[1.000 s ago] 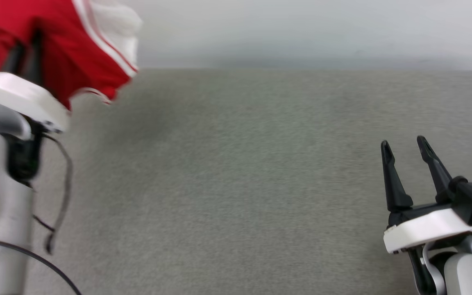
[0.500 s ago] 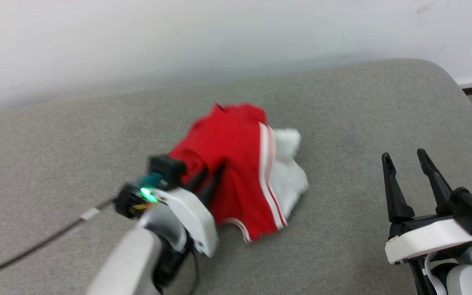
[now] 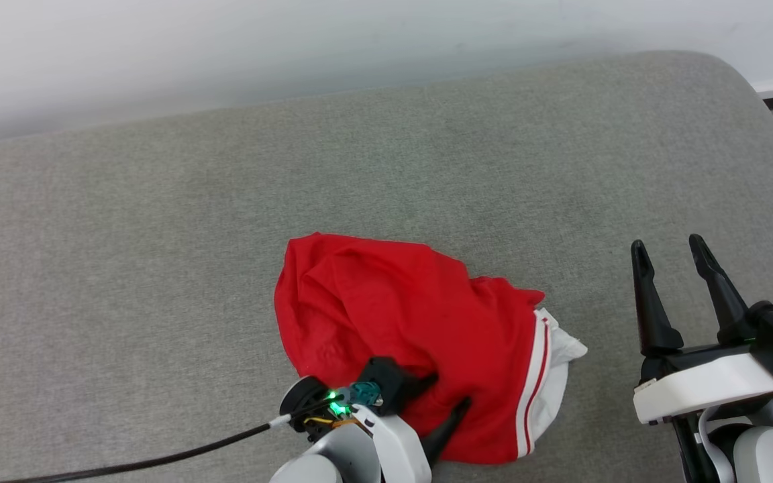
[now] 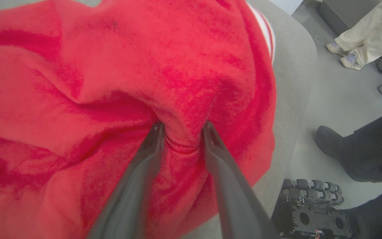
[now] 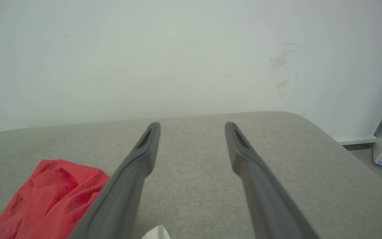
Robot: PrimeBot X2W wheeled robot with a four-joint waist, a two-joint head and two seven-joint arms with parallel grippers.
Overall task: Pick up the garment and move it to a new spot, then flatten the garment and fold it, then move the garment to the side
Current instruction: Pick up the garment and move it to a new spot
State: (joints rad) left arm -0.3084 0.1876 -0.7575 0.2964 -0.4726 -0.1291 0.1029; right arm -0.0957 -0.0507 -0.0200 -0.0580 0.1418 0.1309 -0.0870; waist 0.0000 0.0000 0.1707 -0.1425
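A grey upholstered surface [image 3: 158, 201] meets a scuffed white wall [image 5: 177, 49], grey floor [image 4: 327, 99] beside.

Grey fabric cushion [image 3: 158, 235], white wall [image 5: 177, 49], dark shoe [image 4: 330, 142], perhaps pale trousers [image 4: 366, 30] beyond

grey upholstered surface [image 3: 158, 235] lies bare left, right and behind the crumpled garment [image 3: 393, 308] heap.

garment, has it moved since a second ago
Yes, downward: the garment hung raised over the grey cushion; now it lies on it.
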